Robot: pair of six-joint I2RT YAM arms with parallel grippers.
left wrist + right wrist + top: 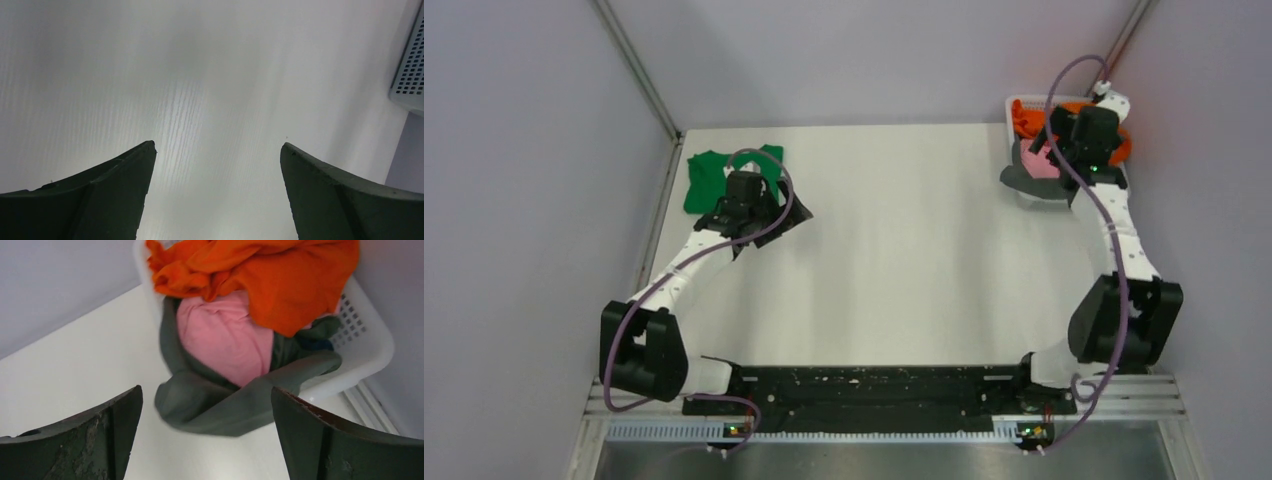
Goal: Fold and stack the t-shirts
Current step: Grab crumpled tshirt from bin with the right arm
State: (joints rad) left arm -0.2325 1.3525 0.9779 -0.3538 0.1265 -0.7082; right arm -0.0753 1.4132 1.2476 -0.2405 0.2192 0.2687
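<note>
Two arms reach over a white table.

Top view: a green shirt lies at the far left corner, with the left claw just beside it. At far right, a basket holds an orange shirt, a pink garment and a grey garment.

Left wrist view: the fingers are spread wide over bare tabletop, holding nothing.

Right wrist view: the right claw is spread open and empty above the grey garment, which spills over the rim. A grab here may drag the tangled pile out together, or tip the light basket.
</note>
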